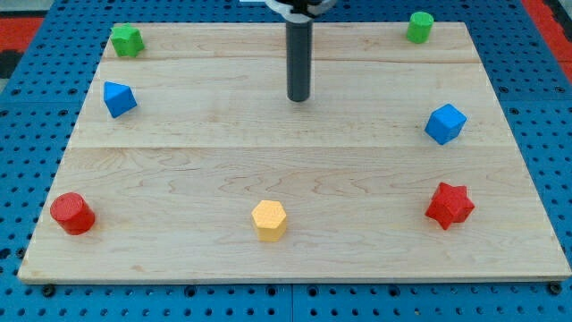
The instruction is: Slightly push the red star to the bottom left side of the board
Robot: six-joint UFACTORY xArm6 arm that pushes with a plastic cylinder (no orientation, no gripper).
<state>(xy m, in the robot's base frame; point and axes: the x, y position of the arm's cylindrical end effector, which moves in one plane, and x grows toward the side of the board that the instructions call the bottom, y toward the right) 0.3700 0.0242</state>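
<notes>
The red star [449, 206] lies near the board's lower right. My tip [298, 97] rests on the wooden board [286, 161] in the upper middle, well up and to the left of the star and touching no block. A red cylinder [71, 214] sits at the lower left corner.
A yellow hexagon [269, 219] lies at the bottom middle. A blue cube [445, 123] is at the right, above the star. A blue block [119, 98] is at the left. Green blocks sit at the top left [127, 40] and top right [419, 27]. Blue pegboard surrounds the board.
</notes>
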